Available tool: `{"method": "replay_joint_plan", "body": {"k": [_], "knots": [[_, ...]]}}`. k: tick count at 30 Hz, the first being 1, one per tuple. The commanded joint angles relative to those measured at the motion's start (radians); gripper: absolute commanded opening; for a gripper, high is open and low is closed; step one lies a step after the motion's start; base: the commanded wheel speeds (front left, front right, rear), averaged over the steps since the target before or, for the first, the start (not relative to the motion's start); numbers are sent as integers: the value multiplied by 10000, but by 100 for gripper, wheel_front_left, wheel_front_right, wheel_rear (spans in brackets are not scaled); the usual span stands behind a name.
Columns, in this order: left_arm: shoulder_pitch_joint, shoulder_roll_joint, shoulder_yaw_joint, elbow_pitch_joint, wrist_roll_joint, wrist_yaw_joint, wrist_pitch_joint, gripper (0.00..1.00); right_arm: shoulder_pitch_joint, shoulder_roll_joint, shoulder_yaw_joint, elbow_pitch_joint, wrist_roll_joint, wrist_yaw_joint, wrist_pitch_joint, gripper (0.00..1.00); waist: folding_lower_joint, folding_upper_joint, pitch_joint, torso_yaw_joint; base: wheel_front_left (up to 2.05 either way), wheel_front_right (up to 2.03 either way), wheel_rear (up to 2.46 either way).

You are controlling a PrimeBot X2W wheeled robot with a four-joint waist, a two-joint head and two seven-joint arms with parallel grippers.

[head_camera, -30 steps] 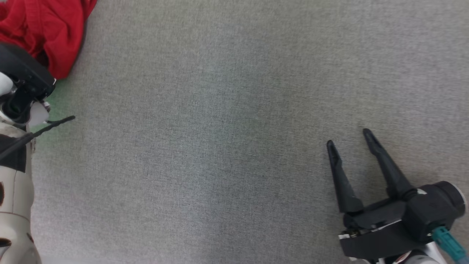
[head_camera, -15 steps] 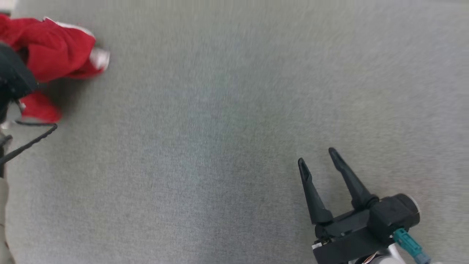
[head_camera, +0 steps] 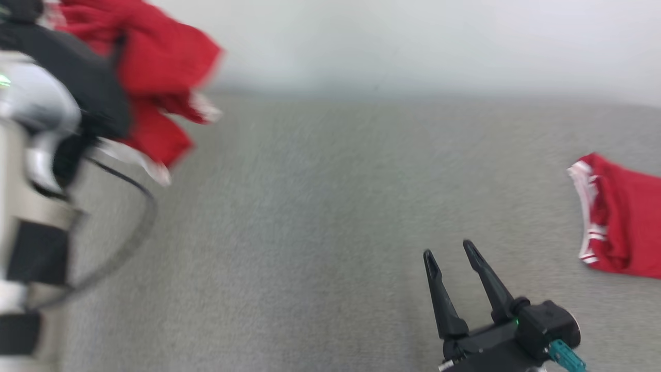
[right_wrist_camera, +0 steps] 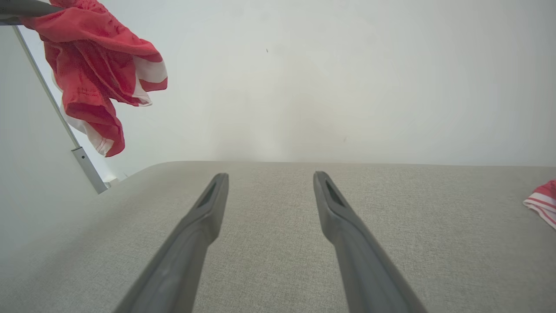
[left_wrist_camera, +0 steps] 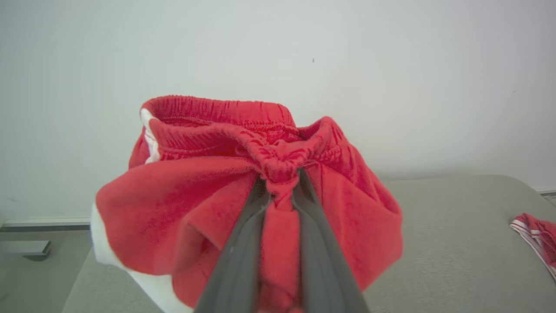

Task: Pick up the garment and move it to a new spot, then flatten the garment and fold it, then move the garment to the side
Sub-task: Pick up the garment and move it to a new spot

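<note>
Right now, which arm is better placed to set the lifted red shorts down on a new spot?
Left. The left arm's jaws are shut on the waistband of the red shorts, which hang clear of the grey surface. The right arm's jaws stand open and empty, low over that surface.

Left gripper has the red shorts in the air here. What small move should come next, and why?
Probably swing the left gripper toward the middle of the grey fabric surface and lower the red shorts with white trim there. They hang bunched from the pinched waistband, clear of the surface; the right gripper hovers open over bare fabric.
</note>
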Motion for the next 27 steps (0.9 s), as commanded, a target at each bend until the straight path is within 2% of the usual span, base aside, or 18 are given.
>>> {"method": "replay_joint_plan", "body": {"k": [1, 5, 9, 12, 15, 20, 27], "knots": [[300, -120, -41, -127, -102, -68, -24, 0, 183, 41, 3, 17, 47, -25, -29, 100, 2, 1, -1077, -881, 0, 0, 0], [1265, -830, -293, -1709, -519, 13, -237, 0, 320, 51, -37, -98, 104, -25, 51, 100, 2, 1, -1189, -1243, 0, 0, 0], [2742, -1468, -634, -2800, -432, 243, -945, 0, 393, 51, 9, -134, 278, -25, 12, 100, 2, 1, -1247, -1734, 0, 0, 0], [3765, -1906, -798, -3273, -355, 498, -1543, 0, 437, 52, 113, -154, 305, -25, 49, 100, 2, 1, -1216, -2090, 0, 0, 0], [4750, -2534, -1073, -3320, -887, 628, -1798, 0, 450, 49, 140, -192, 293, -25, 84, 100, 2, 1, -1111, -2391, 0, 0, 0], [5597, -2865, -1759, -2648, -888, 770, -2493, 0, 292, 53, 356, -269, 308, -25, 190, 100, 2, 1, -810, -2957, 0, 0, 0], [5222, -2980, -2260, -171, -659, 963, -4040, 0, 1, 54, 587, -247, 365, -25, 159, 100, 2, 1, -351, -3813, 0, 0, 0]]}}
